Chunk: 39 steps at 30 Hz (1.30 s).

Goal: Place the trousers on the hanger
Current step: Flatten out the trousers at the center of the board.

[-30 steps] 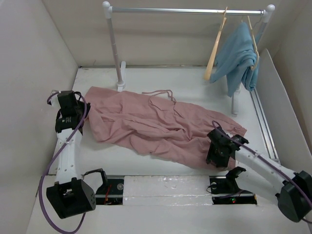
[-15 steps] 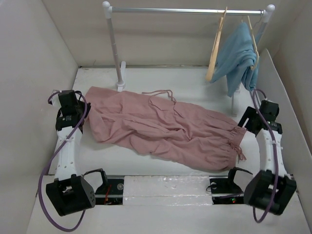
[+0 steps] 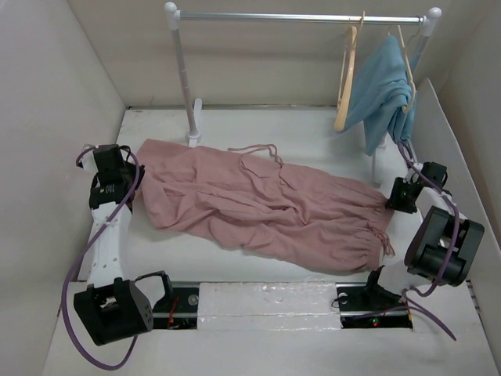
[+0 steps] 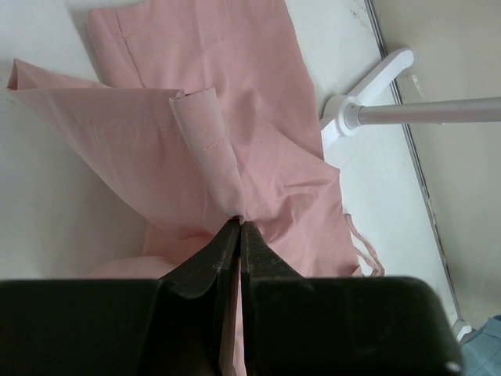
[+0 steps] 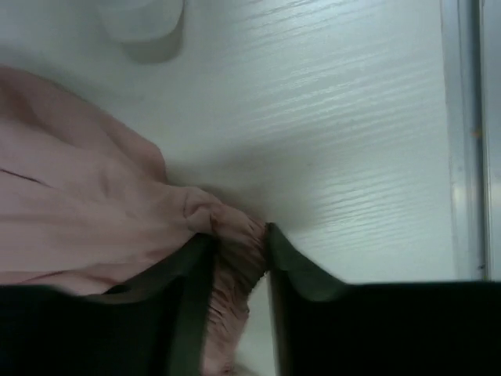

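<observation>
The dusty-pink trousers lie spread across the table, leg ends to the left and gathered waist to the right. My left gripper is at the leg end and is shut on a fold of the pink fabric, pinched at the tips of the gripper. My right gripper is at the far corner of the waist; in the right wrist view it is closing on the bunched waistband. The pale wooden hanger hangs empty on the rail, apart from both grippers.
A light-blue garment hangs on a second hanger at the rail's right end. The rack's left post and its white foot stand just behind the leg end. A metal strip runs along the right wall.
My right arm left the near corner of the waist, swung out to the right and folded back, and its gripper now sits at the waist's far corner. The left arm stayed still.
</observation>
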Available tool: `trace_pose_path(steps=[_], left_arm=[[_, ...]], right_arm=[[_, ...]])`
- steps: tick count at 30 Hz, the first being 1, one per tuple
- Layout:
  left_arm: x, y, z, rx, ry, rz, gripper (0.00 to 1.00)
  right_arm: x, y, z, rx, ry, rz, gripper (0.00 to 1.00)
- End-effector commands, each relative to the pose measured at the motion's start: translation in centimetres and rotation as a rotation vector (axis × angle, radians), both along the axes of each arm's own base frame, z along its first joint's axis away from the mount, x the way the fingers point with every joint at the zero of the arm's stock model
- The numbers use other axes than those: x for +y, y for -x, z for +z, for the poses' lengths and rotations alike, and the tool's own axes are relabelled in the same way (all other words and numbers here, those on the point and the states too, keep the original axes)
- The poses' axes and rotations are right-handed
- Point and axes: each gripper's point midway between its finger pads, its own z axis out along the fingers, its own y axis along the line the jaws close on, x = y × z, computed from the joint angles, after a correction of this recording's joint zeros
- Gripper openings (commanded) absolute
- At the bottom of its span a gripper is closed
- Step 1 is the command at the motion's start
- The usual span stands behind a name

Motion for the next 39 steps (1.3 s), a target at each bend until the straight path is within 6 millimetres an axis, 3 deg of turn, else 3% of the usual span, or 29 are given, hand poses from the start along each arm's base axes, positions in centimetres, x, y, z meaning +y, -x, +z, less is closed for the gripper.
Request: trace_pose_path(steps=[1,4,5,7,10,11,12,15,17,18,19,21,22,24,25,26,27,28,29,30,31,34,35,37,39], left_arm=[[0.8,-0.7,1.4,-0.048,-0.029,0.011,0.00],[1.3,-0.5,1.5,-0.045,-0.039,0.027,0.00],[1.7,-0.3,1.4,-0.037,-0.045,0.042,0.00],[1.9,-0.4,1.5,-0.035,-0.050,0.049,0.00],[2.5,-0.2,1.7,-0.031,-0.063,0.070,0.00],[2.8,-0.1,1.7,-0.027,-0.071,0.082,0.00],[2.9,-0.1,1.8,-0.025,-0.077,0.085,0.00],[3.3,0.1,1.9,-0.014,-0.094,0.102,0.00],[3.6,0.5,1.8,0.000,-0.106,0.115,0.00],[3.6,0.5,1.8,0.001,-0.109,0.117,0.00],[3.7,0.6,1.9,0.001,-0.111,0.119,0.00],[3.6,0.6,2.2,0.003,-0.110,0.118,0.00],[3.6,0.6,2.2,0.000,-0.108,0.120,0.00],[3.4,0.5,2.6,-0.011,-0.099,0.113,0.00],[3.4,0.3,2.9,-0.024,-0.096,0.110,0.00],[3.1,0.2,3.0,-0.030,-0.082,0.102,0.00],[2.9,0.1,3.2,-0.041,-0.074,0.095,0.00],[2.7,-0.1,3.3,-0.050,-0.064,0.089,0.00],[2.3,-0.3,3.4,-0.062,-0.049,0.071,0.00],[1.9,-0.5,3.3,-0.074,-0.031,0.055,0.00],[1.8,-0.6,3.3,-0.075,-0.028,0.051,0.00],[1.8,-0.5,2.8,-0.063,-0.031,0.048,0.00],[1.6,-0.4,2.7,-0.061,-0.037,0.044,0.00],[1.4,-0.4,2.4,-0.050,-0.045,0.035,0.00],[1.5,-0.4,2.2,-0.046,-0.049,0.039,0.00]], right_arm=[[-0.7,-2.4,0.8,-0.108,0.017,0.048,0.29],[-1.2,-2.9,2.6,-0.172,0.064,0.036,0.09],[-1.2,-3.3,3.8,-0.223,0.083,0.037,0.08],[-1.8,-4.7,8.7,-0.382,0.153,0.030,0.08],[-2.0,-6.2,11.1,-0.436,0.170,0.068,0.09],[-2.5,-7.4,12.9,-0.467,0.186,0.087,0.08],[-2.6,-8.2,11.7,-0.437,0.159,0.106,0.08],[-3.0,-11.0,12.2,-0.456,0.148,0.158,0.08],[-3.9,-12.0,9.2,-0.378,0.119,0.140,0.20],[-4.7,-13.0,9.8,-0.379,0.133,0.136,0.32],[-4.8,-13.1,7.9,-0.329,0.105,0.140,0.58],[-5.0,-13.3,8.7,-0.317,0.104,0.139,0.87],[-4.9,-13.0,8.4,-0.300,0.097,0.130,0.93],[-4.5,-11.4,10.9,-0.313,0.118,0.098,0.99],[-3.9,-9.3,9.9,-0.264,0.092,0.052,1.00],[-3.4,-7.6,12.2,-0.309,0.112,0.024,0.98],[-2.9,-6.0,12.0,-0.291,0.108,-0.008,0.96],[-2.8,-2.4,9.2,-0.191,0.084,-0.096,0.89],[-2.3,-0.8,8.5,-0.180,0.073,-0.127,0.85],[-1.4,3.8,5.9,-0.151,0.043,-0.209,0.65],[-0.9,6.1,4.4,-0.134,0.040,-0.244,0.59],[-0.2,7.5,3.3,-0.114,0.031,-0.245,0.56],[0.0,8.5,1.9,-0.089,0.006,-0.266,0.58],[0.6,8.6,1.2,-0.101,-0.046,-0.251,0.69],[0.7,8.8,0.5,-0.103,-0.074,-0.260,0.74]])
